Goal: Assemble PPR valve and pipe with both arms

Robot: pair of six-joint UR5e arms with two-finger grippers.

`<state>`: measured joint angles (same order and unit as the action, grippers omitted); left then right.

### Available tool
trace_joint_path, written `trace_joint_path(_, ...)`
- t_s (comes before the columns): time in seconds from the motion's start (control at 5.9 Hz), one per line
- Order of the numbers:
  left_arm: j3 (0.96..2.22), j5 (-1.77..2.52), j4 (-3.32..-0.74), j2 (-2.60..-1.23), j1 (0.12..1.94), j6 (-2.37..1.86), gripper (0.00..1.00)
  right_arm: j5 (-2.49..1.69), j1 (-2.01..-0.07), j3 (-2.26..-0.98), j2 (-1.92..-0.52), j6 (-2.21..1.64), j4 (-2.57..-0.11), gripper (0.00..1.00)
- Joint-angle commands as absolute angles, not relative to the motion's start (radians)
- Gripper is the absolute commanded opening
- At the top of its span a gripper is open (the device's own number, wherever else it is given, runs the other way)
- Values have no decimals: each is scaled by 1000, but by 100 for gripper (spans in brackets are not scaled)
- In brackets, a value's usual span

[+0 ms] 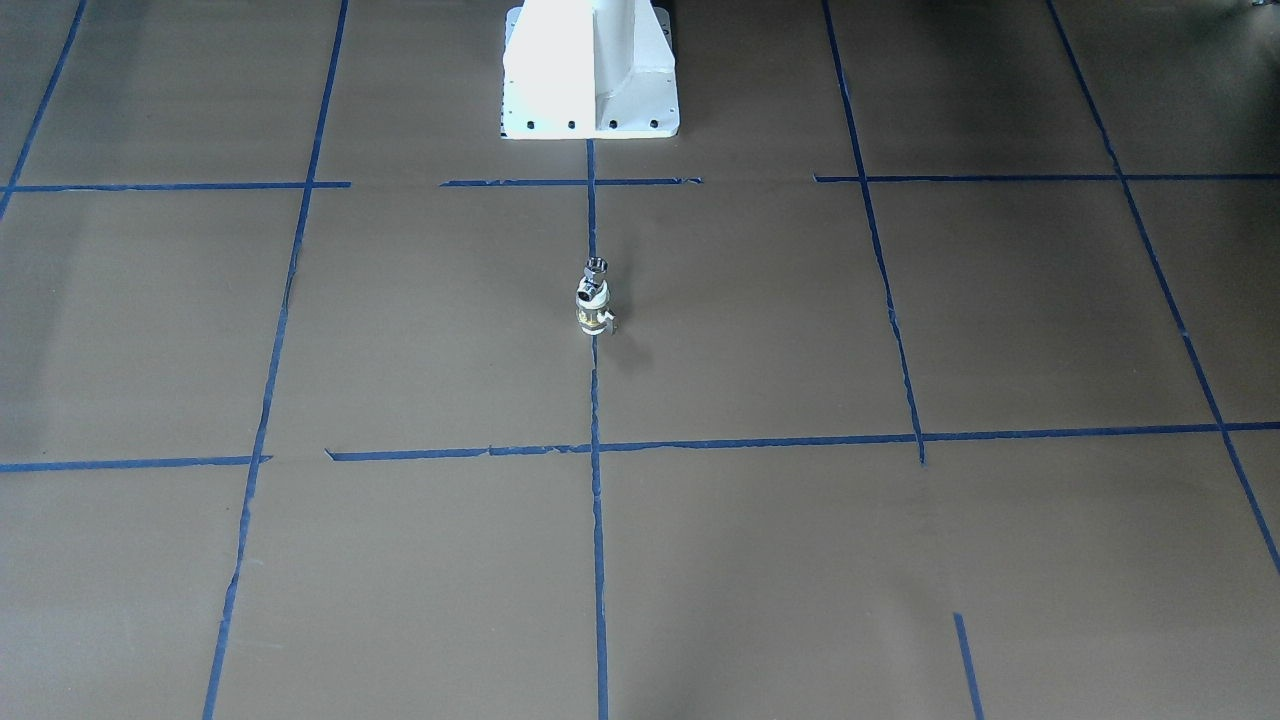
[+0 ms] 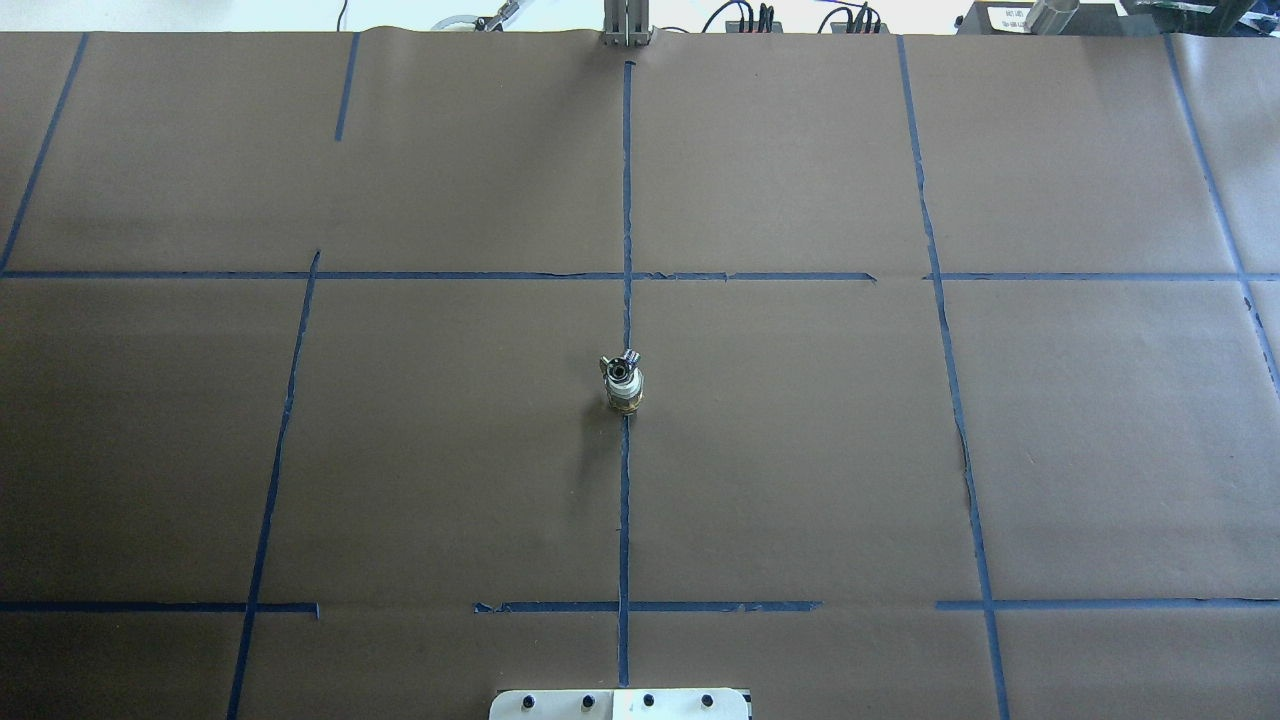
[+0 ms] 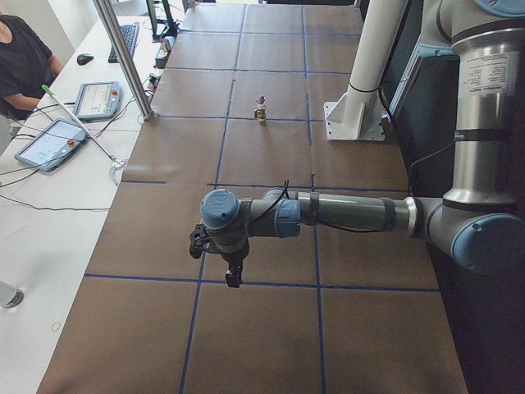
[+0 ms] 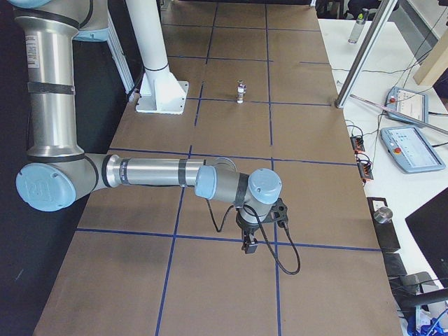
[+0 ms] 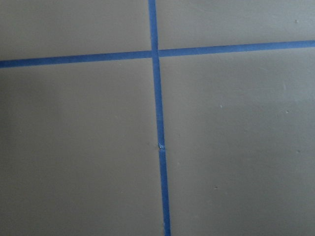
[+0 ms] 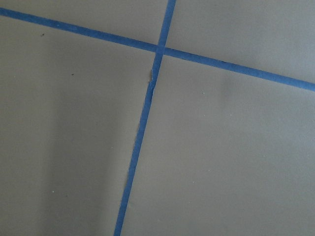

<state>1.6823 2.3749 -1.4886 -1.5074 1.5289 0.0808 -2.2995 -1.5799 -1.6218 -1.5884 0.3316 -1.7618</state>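
The PPR valve [image 1: 592, 312] stands upright on the centre blue tape line, white ends and a brass middle, with its small lever toward the front. The chrome pipe [image 1: 596, 268] sits on its top end, joined to it. Both also show in the overhead view: valve [image 2: 623, 395], pipe [image 2: 620, 366]. Neither arm touches them. My left gripper [image 3: 234, 277] hangs over bare table far from them in the exterior left view. My right gripper [image 4: 248, 245] hangs likewise in the exterior right view. I cannot tell whether either is open or shut. Both wrist views show only paper and tape.
The white pedestal [image 1: 590, 75] stands behind the valve. Brown paper with blue tape lines [image 2: 626, 500] covers the table. A metal post [image 3: 123, 57], tablets [image 3: 49, 144] and a seated person [image 3: 20, 61] are past the table's far side.
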Motion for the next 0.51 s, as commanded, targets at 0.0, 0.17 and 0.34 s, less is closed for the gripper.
trace_joint_path(0.0,1703,2375,-1494,-1508,1529,87,100,-2302,-1578,-1621,-1592,269,-1759,100)
trace_joint_path(0.17,1707,2375,-1493,-1493,1528,90,100,-2309,-1578,-1623,-1592,252,-1759,100)
trace_joint_path(0.34,1739,2375,-1493,-1486,1528,86,100,-2307,-1578,-1628,-1586,233,-1759,100)
